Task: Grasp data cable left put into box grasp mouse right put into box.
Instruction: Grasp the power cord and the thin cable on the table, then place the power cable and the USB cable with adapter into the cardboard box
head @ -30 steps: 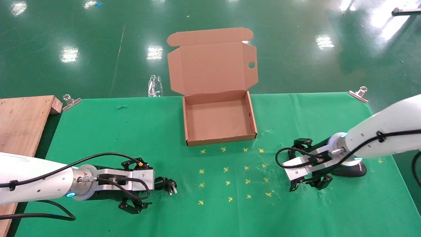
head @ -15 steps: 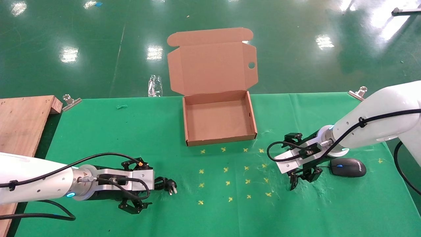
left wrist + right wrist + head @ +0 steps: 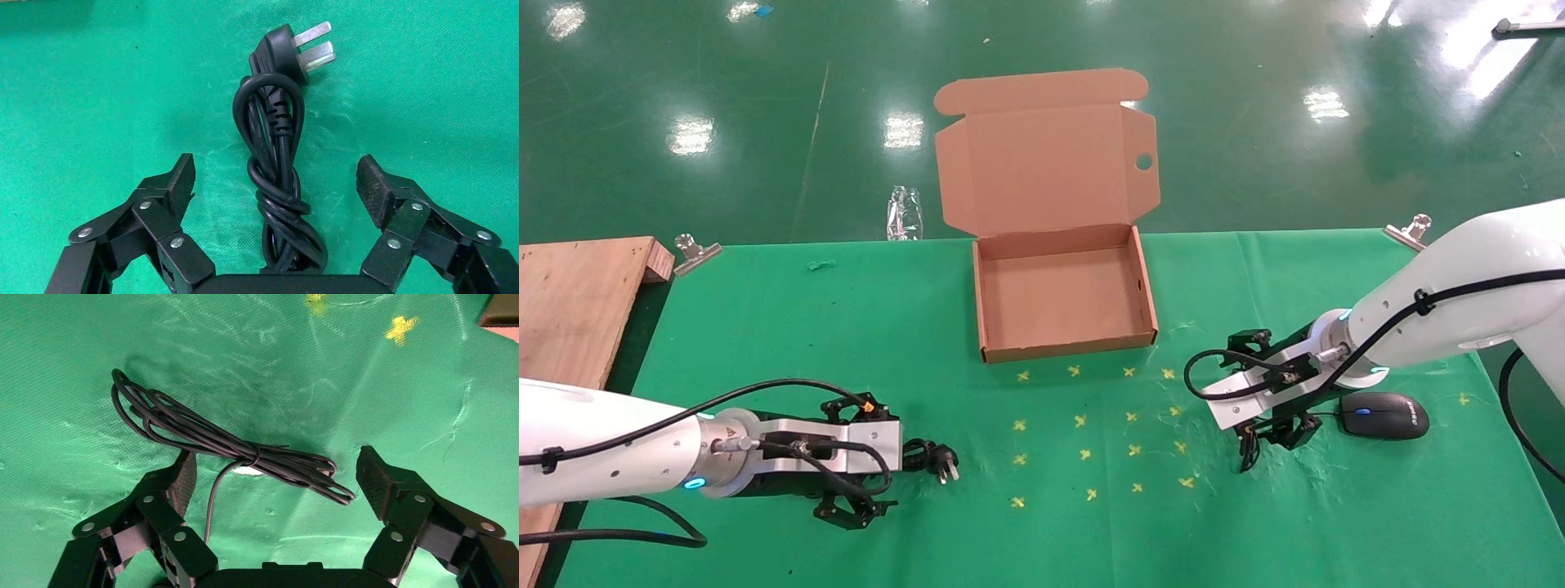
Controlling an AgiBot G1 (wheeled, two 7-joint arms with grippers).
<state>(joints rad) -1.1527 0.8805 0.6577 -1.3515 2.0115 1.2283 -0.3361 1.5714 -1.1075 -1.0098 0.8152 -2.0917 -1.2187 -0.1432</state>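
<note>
The step in hand is the first grasp. The left end effector (image 3: 275,184) sits low over the green cloth-covered surface (image 3: 764,327) near its front-left corner, its two black padded fingers (image 3: 177,180) spread wide and holding nothing. Between them lies the data cable, a bundled thick black cord ending in a chunky black plug with silver prongs (image 3: 275,153); in the left wrist view the coil runs down the middle of the gap with cloth showing on both sides, so neither pad touches it. The plug points away from the wrist, beyond the fingertips.

The right end effector (image 3: 275,478) hangs towards the surface's right edge, also wide open and empty. Its wrist view shows the thin black tied cord (image 3: 232,450) of the small oval black mouse with a blue scroll wheel (image 3: 1385,414) lying across the gap. The mouse body itself rests just beside that end effector, on the side nearer the right edge, not between the fingers.

The shallow brown cardboard box (image 3: 1064,294) stands open at the middle of the far edge, its hinged lid upright; nothing can be seen inside it.

The next move probably calls for the left fingers to close squarely on the knotted middle of the bundle, then lift and carry it to the box. The right end effector can close on the mouse's tied cord right where it is.
</note>
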